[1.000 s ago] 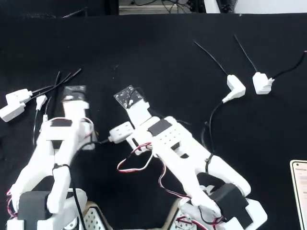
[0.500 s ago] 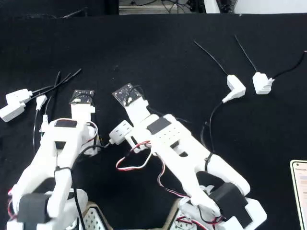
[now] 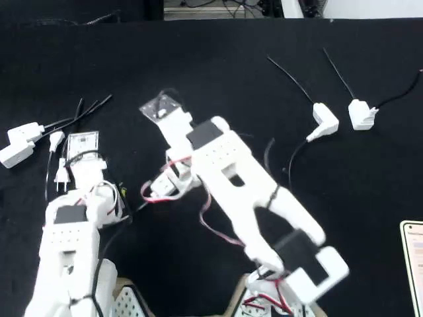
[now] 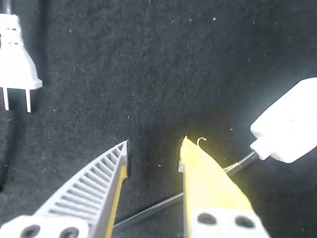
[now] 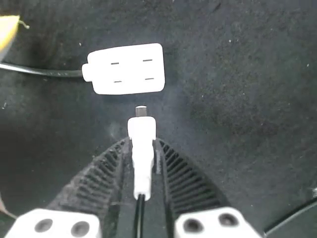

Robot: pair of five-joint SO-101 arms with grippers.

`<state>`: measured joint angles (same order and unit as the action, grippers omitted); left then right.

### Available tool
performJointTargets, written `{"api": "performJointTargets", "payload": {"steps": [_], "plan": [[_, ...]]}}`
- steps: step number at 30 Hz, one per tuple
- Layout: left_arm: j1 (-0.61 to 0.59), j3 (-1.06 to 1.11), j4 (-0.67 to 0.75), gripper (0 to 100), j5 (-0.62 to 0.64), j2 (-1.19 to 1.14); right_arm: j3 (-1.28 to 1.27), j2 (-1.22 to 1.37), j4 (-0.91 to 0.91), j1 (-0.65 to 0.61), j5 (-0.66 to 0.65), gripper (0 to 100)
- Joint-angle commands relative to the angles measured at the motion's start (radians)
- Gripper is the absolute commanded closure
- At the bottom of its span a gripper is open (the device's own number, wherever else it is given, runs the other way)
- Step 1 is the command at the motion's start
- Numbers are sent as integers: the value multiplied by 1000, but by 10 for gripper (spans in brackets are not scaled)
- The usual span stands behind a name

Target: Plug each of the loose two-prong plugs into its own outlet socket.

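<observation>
Left arm is drawn back toward 7 o'clock with left gripper jaws left wide, right arm is swung toward 11 o'clock, and a two-prong plug is clamped in right gripper, prongs just short of the outlet block, so insertion is judged next.

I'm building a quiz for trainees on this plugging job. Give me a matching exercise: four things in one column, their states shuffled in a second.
Things:
1. left claw
2. right claw
3. socket block
4. loose plug

States:
A. lying on the cloth, prongs bare
B. shut on a white plug
C. open, holding nothing
D. slots empty

Pairs: 1-C, 2-B, 3-D, 4-A
</observation>
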<state>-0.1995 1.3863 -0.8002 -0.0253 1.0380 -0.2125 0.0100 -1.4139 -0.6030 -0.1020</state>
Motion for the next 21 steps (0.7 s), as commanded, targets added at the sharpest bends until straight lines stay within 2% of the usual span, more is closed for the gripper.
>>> {"api": "performJointTargets", "payload": {"steps": [1,11,21], "plan": [[-13,30,17,823,18,130,197,99,-83,29,-11,988],[-7,127,-31,823,15,382,437,318,-138,32,-112,988],[-7,130,-46,823,14,411,499,387,-126,32,-204,988]]}}
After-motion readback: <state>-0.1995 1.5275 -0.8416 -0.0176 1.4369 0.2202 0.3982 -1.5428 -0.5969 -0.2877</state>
